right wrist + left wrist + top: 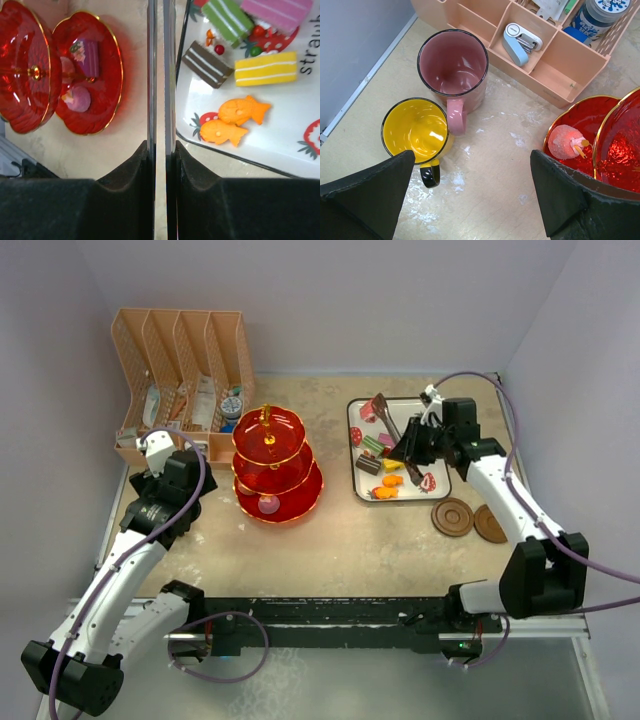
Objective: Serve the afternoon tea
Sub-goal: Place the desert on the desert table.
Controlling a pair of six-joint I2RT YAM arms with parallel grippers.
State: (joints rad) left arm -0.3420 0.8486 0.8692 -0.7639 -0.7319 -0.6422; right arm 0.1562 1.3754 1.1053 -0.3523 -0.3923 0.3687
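Observation:
The red three-tier stand (276, 468) with gold rims stands left of centre; in the right wrist view the stand (30, 107) holds a purple cake (89, 57) and a pink sweet (77, 98). More toy cakes (265, 68) and orange fish sweets (242, 110) lie on the white strawberry-print tray (440, 485). My right gripper (412, 448) (160, 150) hovers over the tray, shut on the metal tongs (151, 75). The pink mug (452, 65) and yellow mug (415, 130) stand left of the stand, under my open left gripper (165, 475) (470, 200).
A pink desk organiser (185, 370) with a stapler (520, 42) and a bottle stands at the back left, close behind the mugs. Two brown coasters (452, 517) (490, 523) lie in front of the tray. Walls close in on the left, back and right.

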